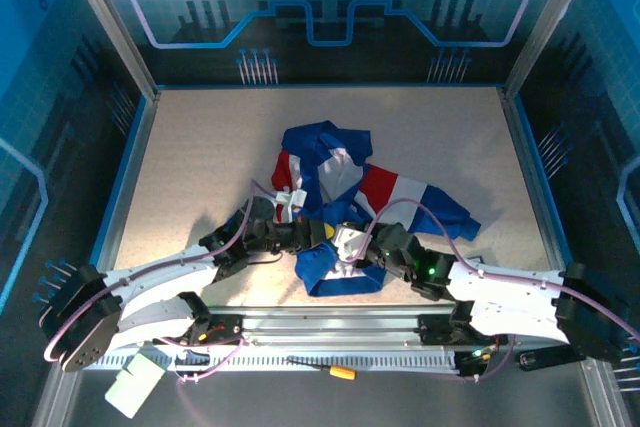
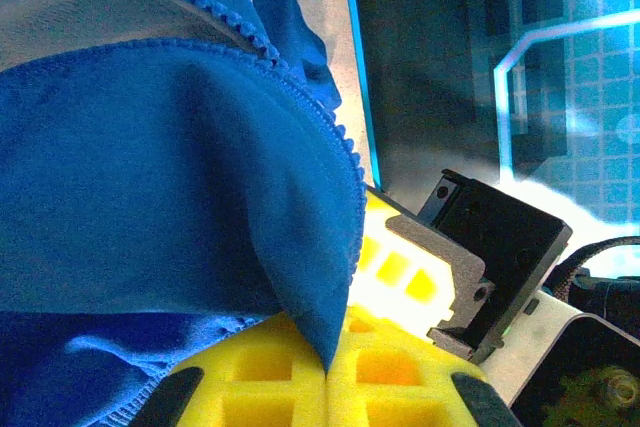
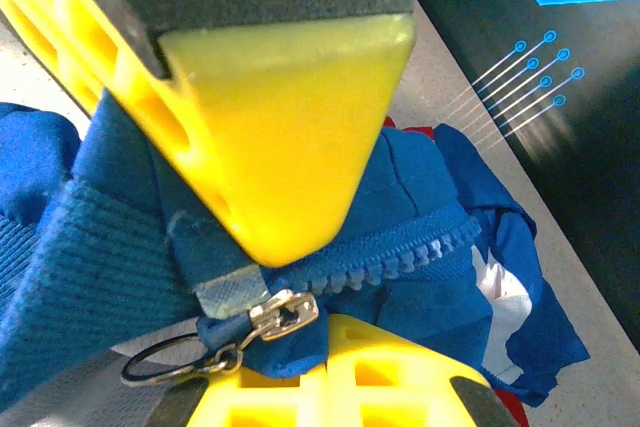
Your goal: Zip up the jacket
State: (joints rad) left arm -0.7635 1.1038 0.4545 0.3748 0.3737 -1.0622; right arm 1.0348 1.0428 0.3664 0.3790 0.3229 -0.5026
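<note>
Jacket [image 1: 340,197] lies crumpled near the middle of the speckled table [image 1: 200,147], toward its near half, inside blue printed walls [image 1: 60,97]. Its front is open: white lining shows between the blue panels, red and white bands cross the chest, and one sleeve trails out to the right. The hem bunches toward the arms.

Both arms reach in from the near corners and meet at that hem. The left gripper [image 1: 318,234] and the right gripper [image 1: 345,245] sit just beside each other, crowding the same patch of cloth. In the left wrist view, the left gripper [image 2: 325,377] has its yellow fingers [image 2: 260,372] pressed together on a fold of blue jacket fabric; the fold billows over most of that view, and the right gripper's black body stands close behind it. In the right wrist view, the right gripper [image 3: 300,287] has its fingers [image 3: 280,127] closed on the jacket at the lower end of the zip, and the left gripper's finger covers that end of the track.

A white tag [image 1: 135,384] lies by the left arm's base. A screwdriver [image 1: 325,369] with a yellow handle lies on the front rail, well apart from the jacket.

The blue zip teeth [image 3: 410,242] run up and right, still unjoined. The silver slider [image 3: 280,312] sits between the fingertips, with a thin wire ring [image 3: 160,362] hanging from its pull.
</note>
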